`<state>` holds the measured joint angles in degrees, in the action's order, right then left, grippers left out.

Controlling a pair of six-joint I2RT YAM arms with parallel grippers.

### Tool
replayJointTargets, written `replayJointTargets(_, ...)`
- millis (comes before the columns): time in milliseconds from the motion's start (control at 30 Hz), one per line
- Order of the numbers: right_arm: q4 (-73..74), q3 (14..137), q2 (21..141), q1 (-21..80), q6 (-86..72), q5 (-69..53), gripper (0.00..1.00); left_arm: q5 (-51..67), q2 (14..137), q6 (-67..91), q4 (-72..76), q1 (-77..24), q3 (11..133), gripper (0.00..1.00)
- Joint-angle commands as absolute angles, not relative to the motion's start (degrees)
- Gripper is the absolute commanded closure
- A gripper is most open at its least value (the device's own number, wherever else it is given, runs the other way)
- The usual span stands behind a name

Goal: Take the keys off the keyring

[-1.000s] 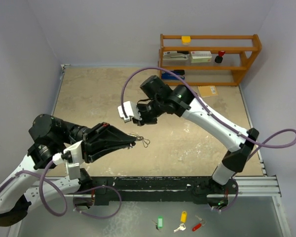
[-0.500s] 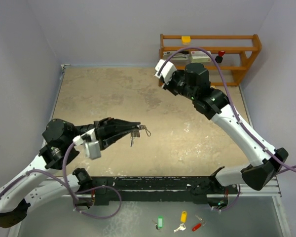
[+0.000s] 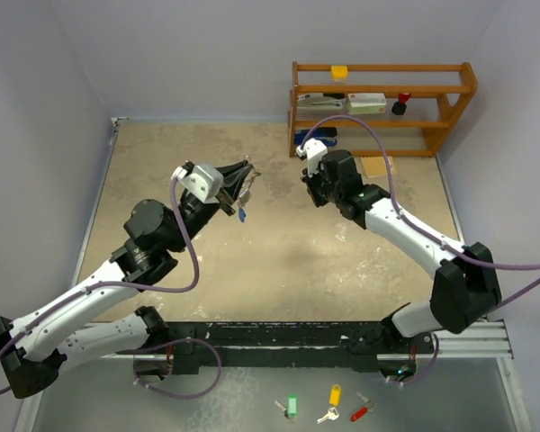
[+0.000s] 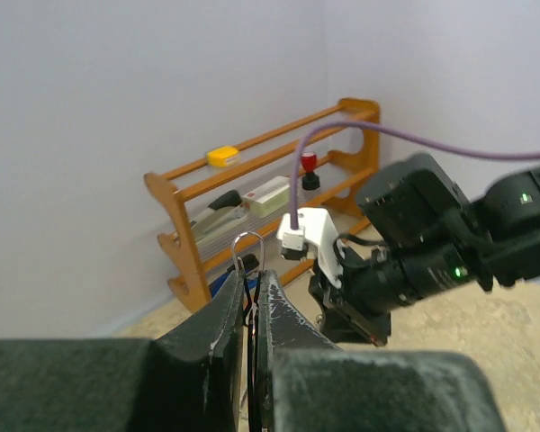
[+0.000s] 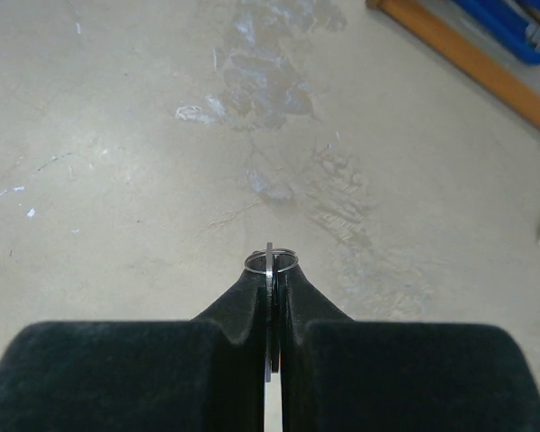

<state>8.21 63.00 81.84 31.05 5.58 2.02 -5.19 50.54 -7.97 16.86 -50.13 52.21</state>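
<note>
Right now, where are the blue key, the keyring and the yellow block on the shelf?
blue key (image 3: 241,215): top view, its blue head.
keyring (image 4: 246,236): left wrist view, top of the wire loop.
yellow block (image 3: 340,71): top view, its top face.

Probably a robot lab cell: bare walls (image 3: 36,90) box in a scuffed table (image 3: 189,153) (wooden rack (image 3: 378,67) at back)

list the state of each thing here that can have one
left gripper: shut on the keyring
keyring: held up off the table
blue key: hanging below the left gripper
right gripper: shut on a silver key
silver key: pinched edge-on, apart from the keyring
tagged keys: lying loose at the near edge
</note>
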Motion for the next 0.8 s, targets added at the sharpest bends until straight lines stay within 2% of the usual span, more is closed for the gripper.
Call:
replayJointTargets(0, 3.1, 62.09, 84.48, 30.76, -0.7, 4.64, 1.0, -16.01, 51.61, -2.27, 23.93, -50.09, 52.9, 1.0)
replayJointTargets(133, 2.9, 61.86, 87.7, 30.66, -1.54, 3.24, 1.0, -18.54, 52.32, -1.12, 24.13, -50.1, 52.53, 1.0)
replayJointTargets(267, 2.65, 61.53, 89.82, 30.59, -2.17, 3.38, 0.94, -23.94, 52.41, -0.32, 24.15, -50.05, 51.55, 1.0)
replayJointTargets(333, 3.43, 61.34, 90.52, 30.59, -2.37, 2.9, 0.85, -25.67, 52.62, 0.17, 23.74, -50.09, 51.31, 1.0)
replayJointTargets(400, 3.32, 60.31, 90.66, 30.59, -2.94, 2.42, 0.67, -26.82, 53.08, 0.8, 23.28, -50.09, 51.25, 1.0)
replayJointTargets(467, 3.09, 59.08, 90.68, 30.59, -3.1, 1.79, 0.59, -27.1, 53.41, 1.22, 23.38, -50.1, 51.07, 1.0)
replayJointTargets(600, 2.76, 57.39, 90.99, 30.59, -3.55, 2.09, 0.54, -27.43, 54.28, 1.7, 23.63, -50.1, 51.05, 1.0)
replayJointTargets(767, 0.46, 56.89, 88.67, 30.67, -2.12, 2.46, 0.53, -27.93, 54.55, 1.98, 24.1, -50.1, 50.95, 1.0)
